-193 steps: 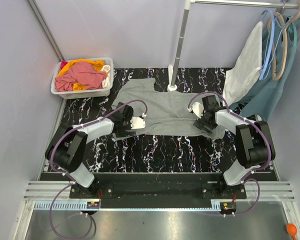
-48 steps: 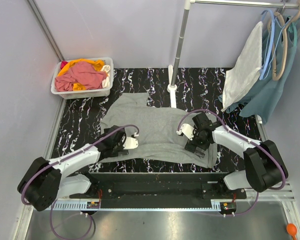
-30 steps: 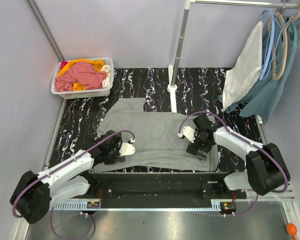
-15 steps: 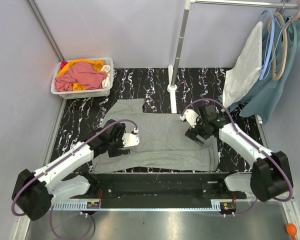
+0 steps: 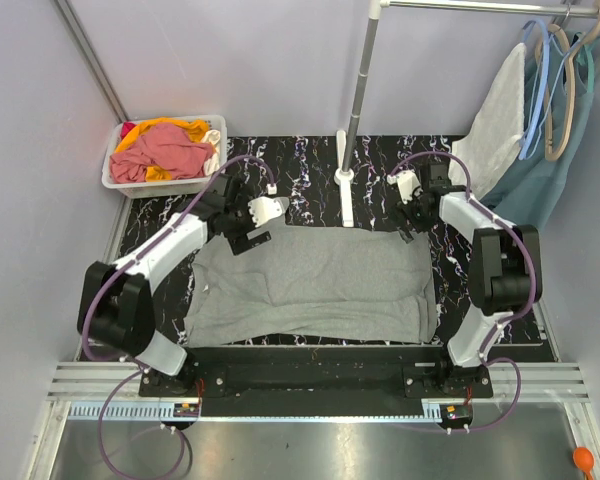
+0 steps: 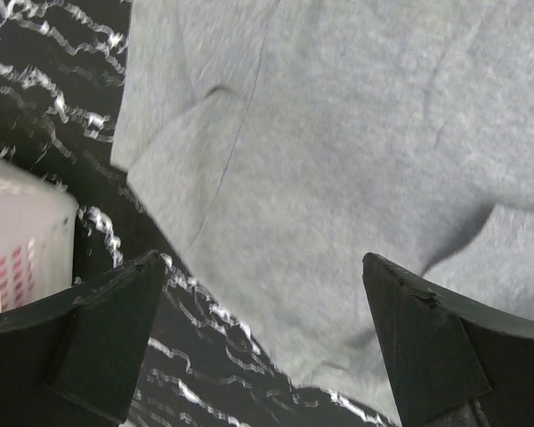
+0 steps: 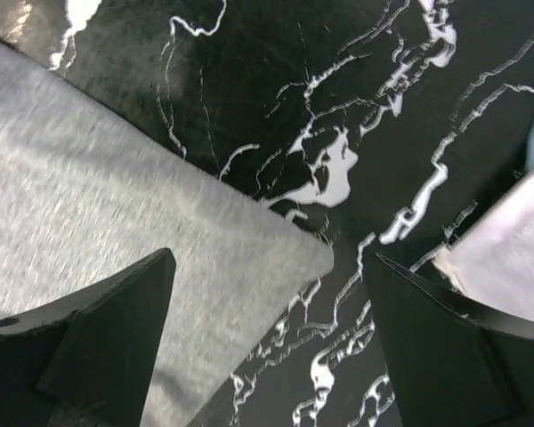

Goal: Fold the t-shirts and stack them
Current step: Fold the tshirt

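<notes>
Plain heather grey cotton t-shirt lies spread as a rough rectangle on the black white-veined marble-look table, near-centre. Its near edge runs along the table's near edge, with a few creases.

Left jaws: wide open, holding nothing, over the shirt's far-left corner. In the left wrist view grey fabric fills most of the gap between the fingers. The shirt's edge and bare table sit toward the left finger.

Right jaws: wide open, empty, at the far-right corner. In the right wrist view the shirt's corner tip points into the gap, with cloth under the left finger and bare table under the other.

Dusty pink-red t-shirt and orange t-shirt are heaped in the clear plastic bin at far left, well apart from both jaws.
</notes>
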`<state>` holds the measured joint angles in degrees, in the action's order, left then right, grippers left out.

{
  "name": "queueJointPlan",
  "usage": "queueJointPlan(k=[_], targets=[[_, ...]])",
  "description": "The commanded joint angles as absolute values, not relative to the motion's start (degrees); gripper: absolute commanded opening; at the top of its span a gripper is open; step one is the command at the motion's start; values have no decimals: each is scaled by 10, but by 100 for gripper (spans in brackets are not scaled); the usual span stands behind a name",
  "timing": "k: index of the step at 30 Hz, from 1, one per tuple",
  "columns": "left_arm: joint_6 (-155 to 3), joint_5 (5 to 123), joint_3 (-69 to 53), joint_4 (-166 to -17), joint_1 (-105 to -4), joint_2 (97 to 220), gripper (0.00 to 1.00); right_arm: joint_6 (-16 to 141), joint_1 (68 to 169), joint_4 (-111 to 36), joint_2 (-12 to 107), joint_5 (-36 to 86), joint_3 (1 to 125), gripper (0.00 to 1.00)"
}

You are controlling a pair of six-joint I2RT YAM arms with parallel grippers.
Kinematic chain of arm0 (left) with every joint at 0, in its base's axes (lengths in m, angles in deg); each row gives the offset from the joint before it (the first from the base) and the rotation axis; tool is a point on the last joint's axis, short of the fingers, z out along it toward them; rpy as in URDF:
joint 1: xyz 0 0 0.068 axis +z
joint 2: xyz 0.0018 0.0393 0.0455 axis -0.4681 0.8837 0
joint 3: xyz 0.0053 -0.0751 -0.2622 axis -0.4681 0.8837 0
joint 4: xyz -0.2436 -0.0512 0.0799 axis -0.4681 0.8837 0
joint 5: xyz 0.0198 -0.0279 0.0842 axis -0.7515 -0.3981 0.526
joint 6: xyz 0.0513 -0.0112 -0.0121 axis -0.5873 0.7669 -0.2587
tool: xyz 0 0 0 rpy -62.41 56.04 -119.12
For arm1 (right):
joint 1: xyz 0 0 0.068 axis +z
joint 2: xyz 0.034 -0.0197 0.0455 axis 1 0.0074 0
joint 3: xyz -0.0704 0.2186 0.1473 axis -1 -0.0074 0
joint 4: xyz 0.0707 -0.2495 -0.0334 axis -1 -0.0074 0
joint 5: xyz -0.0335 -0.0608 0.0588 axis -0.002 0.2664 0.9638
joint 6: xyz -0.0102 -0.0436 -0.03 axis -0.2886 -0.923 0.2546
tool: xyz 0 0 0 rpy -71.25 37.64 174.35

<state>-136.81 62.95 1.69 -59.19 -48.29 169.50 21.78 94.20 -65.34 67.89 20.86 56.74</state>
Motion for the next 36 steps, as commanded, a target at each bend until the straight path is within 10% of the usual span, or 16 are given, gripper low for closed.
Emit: queueJointPlan(k=[1, 26, 36], targets=[[-1394, 565, -39, -567, -473, 1750, 99, 230, 927, -656, 717, 253, 608, 97], [-1457, 556, -189, -472, -439, 1890, 98, 180, 875, -651, 787, 294, 614, 63], [-1453, 556, -261, -466, -422, 1945, 98, 173, 874, -651, 790, 292, 608, 32]])
